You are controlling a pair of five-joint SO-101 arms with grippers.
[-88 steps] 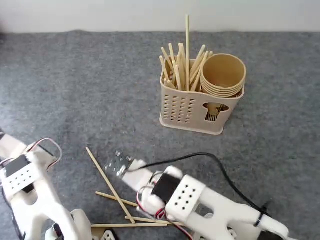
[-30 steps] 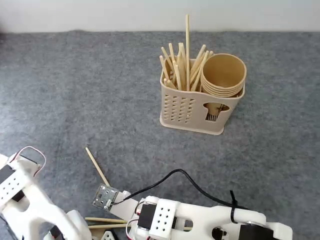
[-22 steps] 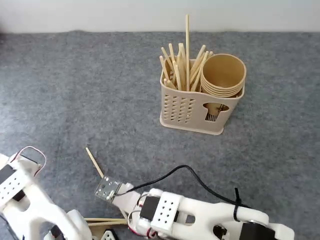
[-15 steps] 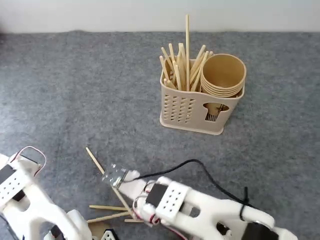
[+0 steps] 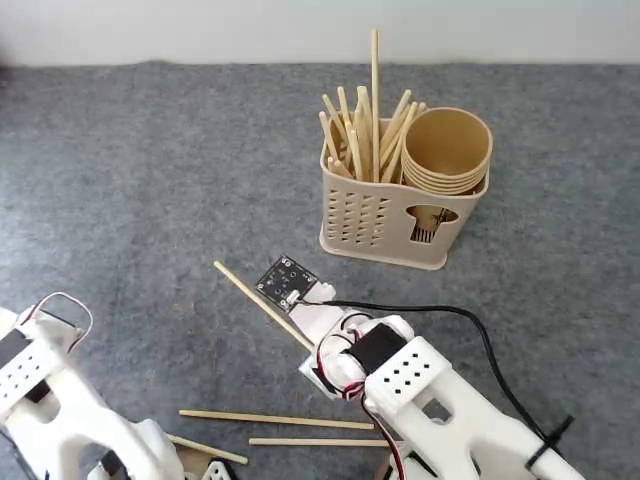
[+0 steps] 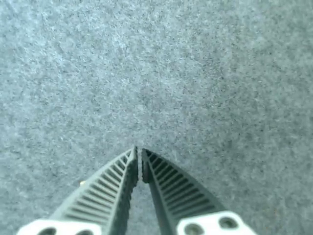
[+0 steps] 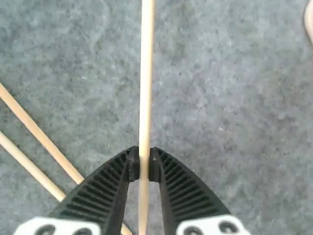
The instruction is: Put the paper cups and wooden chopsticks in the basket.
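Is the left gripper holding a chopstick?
No, the left gripper is closed with nothing between its tips, above the bare grey mat.

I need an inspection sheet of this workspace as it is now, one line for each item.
Surface: grey felt mat, flat.
Job's things: basket upright, holding stacked paper cups and many chopsticks; three loose chopsticks lie on the mat at the near edge.
Clutter: nothing seen.
Grippers: right gripper shut on a single chopstick; left gripper shut, empty.
Cables: black cable along the right arm.
Surroundings: white wall behind.
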